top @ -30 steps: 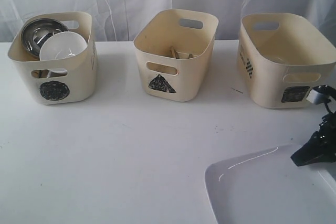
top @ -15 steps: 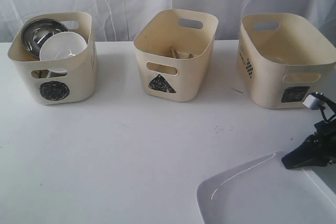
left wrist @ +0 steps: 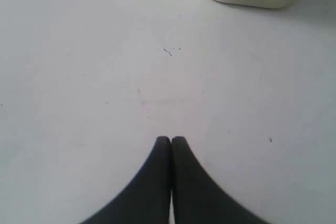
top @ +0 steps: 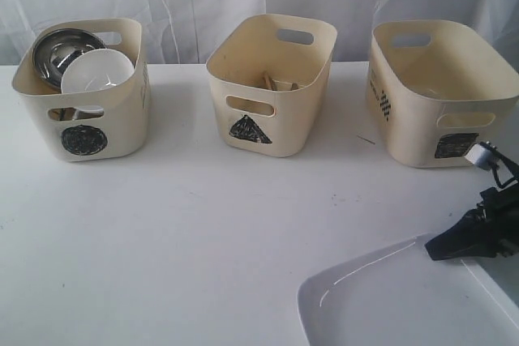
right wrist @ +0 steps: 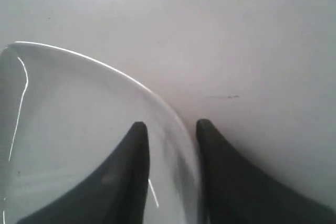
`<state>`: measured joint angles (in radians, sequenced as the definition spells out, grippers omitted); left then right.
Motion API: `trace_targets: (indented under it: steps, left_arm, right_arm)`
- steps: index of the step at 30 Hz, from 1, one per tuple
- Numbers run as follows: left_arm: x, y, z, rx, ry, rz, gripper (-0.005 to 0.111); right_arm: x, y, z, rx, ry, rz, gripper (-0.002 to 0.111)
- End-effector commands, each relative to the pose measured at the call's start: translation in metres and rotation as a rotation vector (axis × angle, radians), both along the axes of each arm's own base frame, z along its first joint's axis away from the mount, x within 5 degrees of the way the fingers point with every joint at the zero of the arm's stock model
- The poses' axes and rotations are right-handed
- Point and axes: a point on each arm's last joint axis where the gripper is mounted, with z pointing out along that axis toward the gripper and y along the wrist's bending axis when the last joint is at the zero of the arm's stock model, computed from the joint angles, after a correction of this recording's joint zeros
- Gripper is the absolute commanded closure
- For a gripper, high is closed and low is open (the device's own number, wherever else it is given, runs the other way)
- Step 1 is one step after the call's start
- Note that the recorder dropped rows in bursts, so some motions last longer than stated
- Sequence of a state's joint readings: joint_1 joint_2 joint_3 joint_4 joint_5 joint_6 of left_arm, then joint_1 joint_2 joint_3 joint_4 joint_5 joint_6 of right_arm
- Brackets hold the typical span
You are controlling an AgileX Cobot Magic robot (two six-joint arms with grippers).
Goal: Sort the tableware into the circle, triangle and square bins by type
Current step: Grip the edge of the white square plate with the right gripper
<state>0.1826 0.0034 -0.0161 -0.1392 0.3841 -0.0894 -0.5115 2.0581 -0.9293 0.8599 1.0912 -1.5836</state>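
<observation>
Found large white plate (top: 381,305) lying flat at near right of table (top: 203,232), partly cut off by the exterior view's edge. Found right gripper (right wrist: 170,125) astride its far right rim, one finger inside the plate, the other outside over the table; tips apart with the rim between, but cannot tell whether actually pinching it. Judged step in hand: taking hold of the plate, apparently the last piece not yet binned, for the square bin (top: 438,111) standing just beyond at far right. Next move judged to need a firm pinch on the rim, a lift well above the bin's near wall, then a tilt, since the plate looks broad against the bin mouth and may not go in flat. Risk judged: thin glossy rim slipping from a one-sided grip. Open room: bare table to the left of the plate and between plate and bins; triangle bin (top: 268,111) at far centre holding chopsticks (top: 269,81), well apart from the path. Circle bin (top: 105,127) at far left, holding white bowl (top: 97,70) and steel bowl (top: 61,46). Left gripper (left wrist: 171,140) seen only in the left wrist view, fingers pressed together on nothing, above bare table near the circle bin.
</observation>
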Motion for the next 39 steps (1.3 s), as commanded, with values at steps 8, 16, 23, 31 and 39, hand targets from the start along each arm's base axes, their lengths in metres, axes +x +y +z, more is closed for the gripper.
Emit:
trace_targets:
  steps: [8, 16, 23, 31, 39]
  left_arm:
    - [-0.002, -0.001, -0.006, -0.006, 0.043, -0.014, 0.107]
    - [-0.002, -0.001, -0.006, -0.006, 0.043, -0.014, 0.107]
    - [-0.002, -0.001, -0.006, -0.006, 0.043, -0.014, 0.107]
    - [-0.002, -0.001, -0.006, -0.006, 0.043, -0.014, 0.107]
    - [-0.002, -0.001, -0.006, -0.006, 0.043, -0.014, 0.107]
  right_arm:
    - [-0.005, -0.012, -0.034, -0.209, 0.101, -0.089, 0.108]
    - [0.003, 0.016, 0.013, 0.06, 0.041, -0.071, 0.108]
    - [0.009, 0.044, 0.067, 0.063, -0.129, -0.007, 0.108]
    - [0.008, 0.051, 0.098, 0.039, -0.126, -0.125, 0.108]
    - [0.004, 0.052, 0.11, 0.038, -0.08, -0.19, 0.108]
